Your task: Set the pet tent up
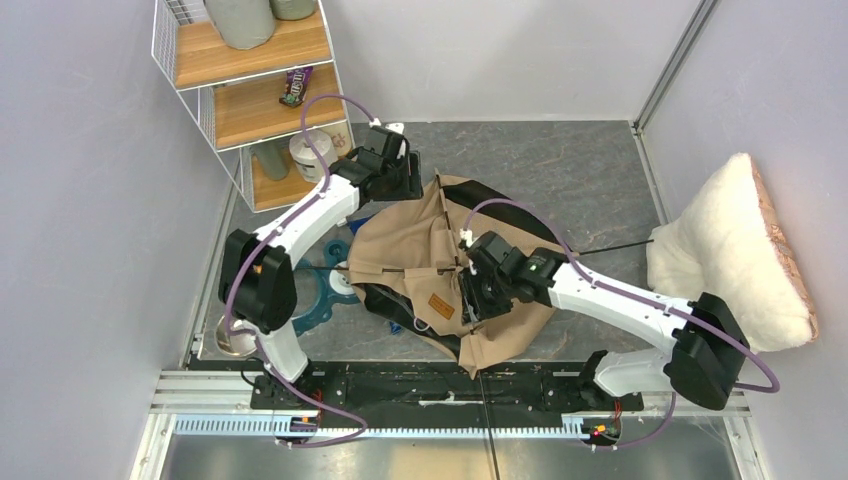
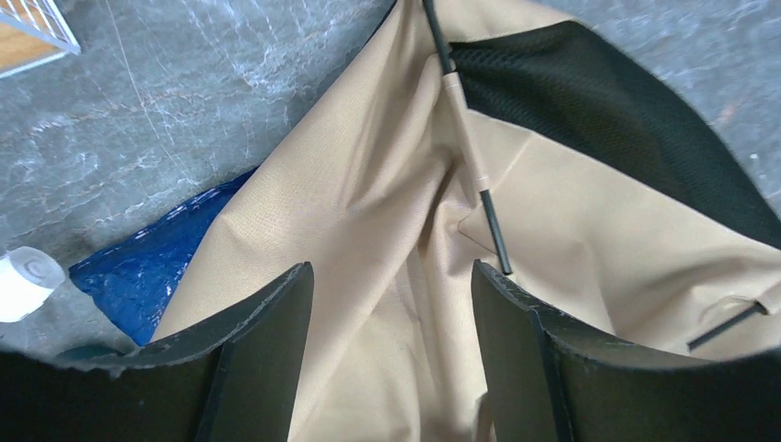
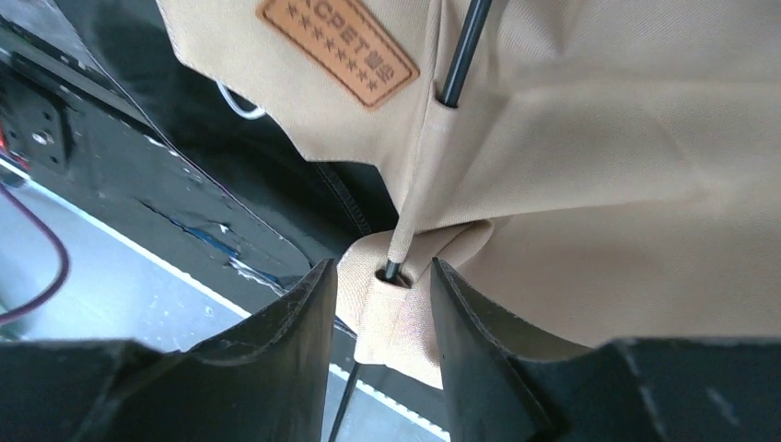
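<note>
A grey marbled table (image 1: 580, 170) between pale walls carries the pet tent (image 1: 400, 250), collapsed in the middle between both arms. The step in hand looks like seating poles. The right gripper (image 3: 378, 269), half-open, straddles a corner pocket (image 3: 396, 318) where a pole tip shows; whether it pinches the fabric I cannot tell. The left gripper (image 2: 391, 276) hangs wide open over tan cloth, holding nothing, beside a loose pole end (image 2: 497, 249), which likely needs grasping next. A blue bag (image 2: 147, 262) crowds the fabric's edge; the white cushion (image 1: 730, 250) and wire shelf (image 1: 250, 60) stand apart.
</note>
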Controlling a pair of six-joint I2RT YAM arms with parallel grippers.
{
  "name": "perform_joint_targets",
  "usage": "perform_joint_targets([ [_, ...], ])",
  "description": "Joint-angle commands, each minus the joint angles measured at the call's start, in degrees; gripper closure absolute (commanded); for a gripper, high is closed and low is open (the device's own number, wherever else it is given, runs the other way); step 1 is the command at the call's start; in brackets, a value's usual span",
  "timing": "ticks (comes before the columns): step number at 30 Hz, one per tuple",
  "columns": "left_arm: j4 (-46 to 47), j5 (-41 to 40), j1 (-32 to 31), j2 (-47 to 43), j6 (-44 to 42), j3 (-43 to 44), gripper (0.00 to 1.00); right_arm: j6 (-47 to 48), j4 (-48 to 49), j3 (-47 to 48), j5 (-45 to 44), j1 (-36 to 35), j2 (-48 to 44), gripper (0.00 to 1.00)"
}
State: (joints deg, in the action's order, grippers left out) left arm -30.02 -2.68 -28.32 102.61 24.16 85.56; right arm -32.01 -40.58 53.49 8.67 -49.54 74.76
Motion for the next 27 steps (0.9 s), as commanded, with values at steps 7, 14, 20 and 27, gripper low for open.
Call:
perform_joint_targets([
  [7,0.8,0.3,0.1,-10.6,2.0,-3.6,0.29,-6.6,7.7,-5.7,-8.3,-5.5,0.3,0.6],
  [14,0.8,-1.2,0.1,-13.1,2.1,-5.7,0.29,-6.9,10.3,-6.0,-10.7,-5.7,4.9,0.67],
  [20,0.0,-2.7,0.1,-15.0,1.2,-4.5,0.29,-8.2,7.5,-4.4,-14.0,-5.7,5.8,0.96],
  [27,-0.4,-4.3,0.2,-18.2,0.6,-3.5,0.29,-10.6,1.3,1.4,-15.8,-4.9,6.3,1.0],
])
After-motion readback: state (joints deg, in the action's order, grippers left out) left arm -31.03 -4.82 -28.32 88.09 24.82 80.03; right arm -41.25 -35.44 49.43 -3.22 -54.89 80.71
